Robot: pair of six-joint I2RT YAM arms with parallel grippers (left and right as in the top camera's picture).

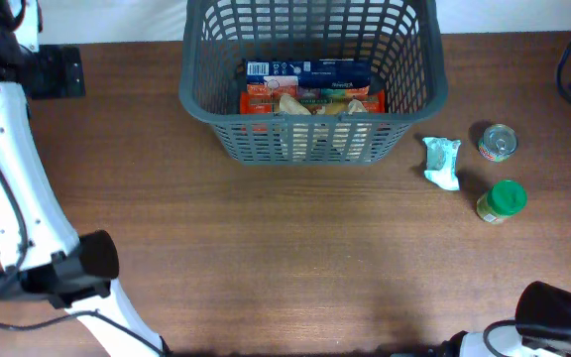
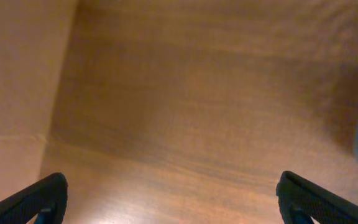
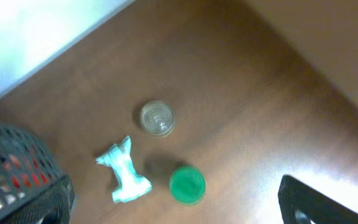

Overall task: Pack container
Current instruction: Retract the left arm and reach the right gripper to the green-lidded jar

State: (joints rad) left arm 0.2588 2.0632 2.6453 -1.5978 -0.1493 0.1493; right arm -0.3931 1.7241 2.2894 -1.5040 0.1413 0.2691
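- The wooden table [image 1: 295, 258] filled the overhead view.
- The dark grey shopping basket [image 1: 266, 121] stood at its far edge, near the middle. Boxed and bagged groceries [image 1: 310, 89] already lay inside, against the near wall.
- The left gripper [image 2: 173, 202] hung over bare wood at the far left, fingers spread wide and holding nothing. It looked to have no part in this step.
- The right gripper [image 3: 179, 213] was also spread wide and empty, and looked down on three loose items to the right of the basket.
- A crumpled white and teal packet [image 1: 441, 162] lay nearest the basket.
- A green-lidded jar [image 1: 502, 201] stood upright just beside the packet, on the near side.
- A small tin can [image 1: 498, 142] stood upright beyond the jar.
- The step in hand was probably a pick by the right arm.
- The jar sat closest under the fingers, so it seemed the natural choice.
- To do it well, the arm should centre over the lid, come straight down and close across the jar's body without nudging the packet.
- It should then lift above the thick rim before crossing to the basket.
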